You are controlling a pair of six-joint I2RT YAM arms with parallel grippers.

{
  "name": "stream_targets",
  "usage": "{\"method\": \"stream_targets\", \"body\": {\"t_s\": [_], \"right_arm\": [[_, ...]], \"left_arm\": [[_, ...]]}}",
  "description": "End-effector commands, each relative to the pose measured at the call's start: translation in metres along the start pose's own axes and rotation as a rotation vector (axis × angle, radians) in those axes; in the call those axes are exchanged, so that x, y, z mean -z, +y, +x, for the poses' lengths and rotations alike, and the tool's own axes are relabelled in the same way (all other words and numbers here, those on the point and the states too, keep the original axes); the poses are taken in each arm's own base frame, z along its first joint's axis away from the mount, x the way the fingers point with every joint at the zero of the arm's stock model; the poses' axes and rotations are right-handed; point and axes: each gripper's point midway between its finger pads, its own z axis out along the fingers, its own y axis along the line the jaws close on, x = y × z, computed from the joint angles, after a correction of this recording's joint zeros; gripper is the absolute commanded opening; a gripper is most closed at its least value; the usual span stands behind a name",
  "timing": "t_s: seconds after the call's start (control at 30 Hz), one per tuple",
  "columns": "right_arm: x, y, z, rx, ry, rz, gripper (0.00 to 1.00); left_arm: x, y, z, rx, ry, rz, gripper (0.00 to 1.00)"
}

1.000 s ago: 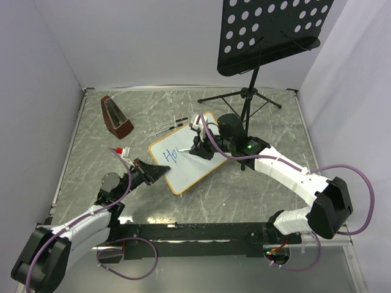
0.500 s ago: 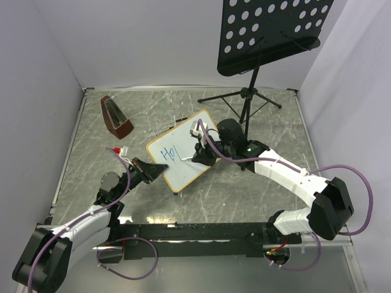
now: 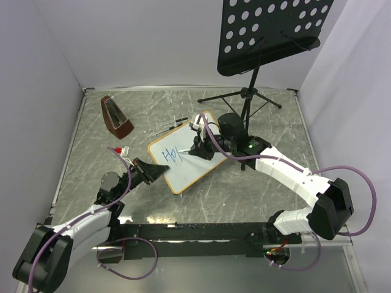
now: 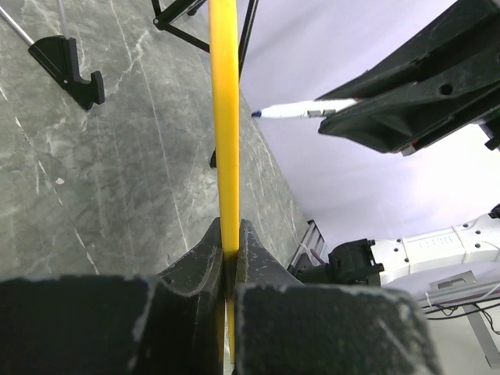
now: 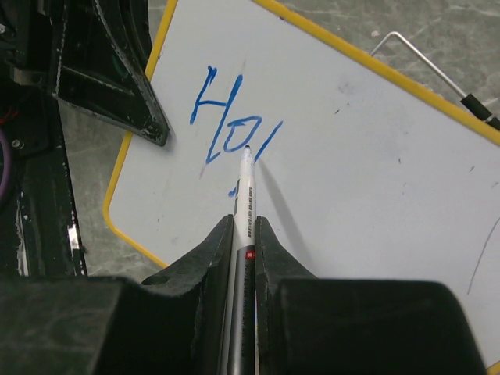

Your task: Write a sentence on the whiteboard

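At the near edge of the table (image 3: 244,195), a black rail (image 3: 195,231) carries both arm bases.

Left side, nearest: left gripper (image 4: 229,234) reaches toward the centre. Jaws nearly together, pinched on the yellow-tan frame at the whiteboard's near-left edge. In the left wrist view the frame runs edge-on, straight up from between the fingers.

Whiteboard (image 3: 192,168): centre of the table, turned diagonally, one corner pointing toward the arm bases. Its far-left edge sits near a thin wire leg (image 5: 422,62) with a black tip. Cannot tell whether the board lies flat or is raised on the held side.

Writing (image 5: 230,129): blue, in the upper left part of the board. Reads "H", "o", then one slanted stroke. A small blue dab lies just below these.

Right side: right gripper (image 5: 244,223) comes in over the board's far-right edge. Jaws narrow, clamped on a white marker (image 5: 245,187) that points away from the wrist. The marker tip is just off the board surface by the foot of the slanted stroke, just right of the "o".

Farther back, left: a brown metronome (image 3: 116,116) stands well apart from the board.

Farthest, right: a black perforated music stand (image 3: 269,30) on a tripod, its feet just beyond the board.
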Motion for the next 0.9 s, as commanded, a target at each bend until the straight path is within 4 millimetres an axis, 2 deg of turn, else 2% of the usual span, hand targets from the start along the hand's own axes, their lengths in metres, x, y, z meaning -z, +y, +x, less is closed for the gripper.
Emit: {"method": "stream_targets", "body": {"t_s": [0.0,0.4,0.73,0.87], "right_arm": [[0.0,-0.009,-0.031,0.029,-0.073,0.022,0.0],[-0.008,-0.019,-0.025,0.011,-0.056,0.058,0.0],[-0.001,-0.035,-0.02,-0.008,-0.049,0.134,0.0],[0.001,-0.035,-0.014,-0.01,-0.034,0.135,0.0]], "left_arm": [[0.0,-0.044,-0.023,-0.068,-0.075,0.178,0.01],[0.0,-0.048,-0.02,-0.072,-0.058,0.2,0.01],[0.001,-0.048,-0.02,-0.072,-0.06,0.197,0.01],[0.001,-0.046,-0.022,-0.073,-0.07,0.187,0.01]]}}
